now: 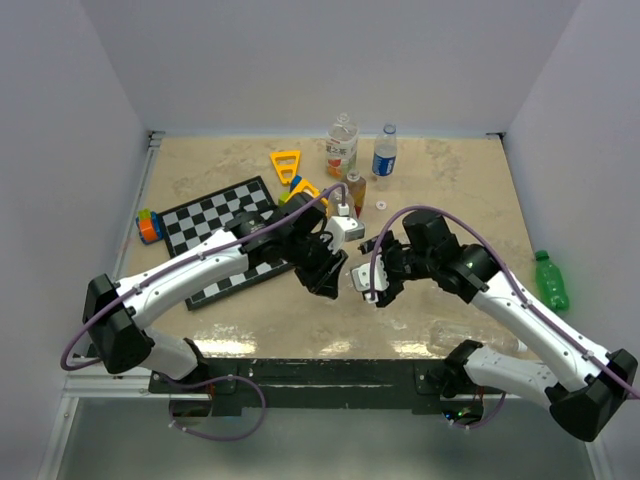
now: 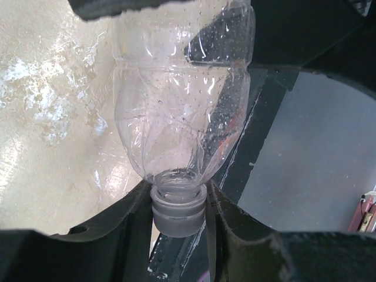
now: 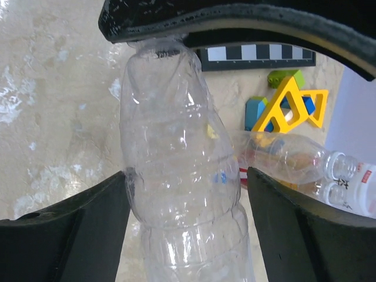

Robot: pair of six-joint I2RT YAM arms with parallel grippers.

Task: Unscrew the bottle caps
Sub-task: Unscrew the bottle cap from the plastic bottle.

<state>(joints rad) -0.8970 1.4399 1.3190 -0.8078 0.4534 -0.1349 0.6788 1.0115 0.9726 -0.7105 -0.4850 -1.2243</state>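
A clear bottle (image 2: 182,106) between the two grippers.
The left gripper (image 2: 177,197) is clamped on its capped neck; the right gripper (image 3: 187,176) straddles the body, jaws apart.

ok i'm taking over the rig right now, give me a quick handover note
left gripper: shut on the cap end of the clear bottle; its cap is still on.
right gripper: open, fingers either side of that bottle's body, not yet clamped.
elsewhere: orange-label bottle, blue-label bottle and small amber bottle stand at the back; green bottle sits at the right edge.
done: nothing on the held bottle yet.
left: clamp the body, twist that cap off, then probably the others.
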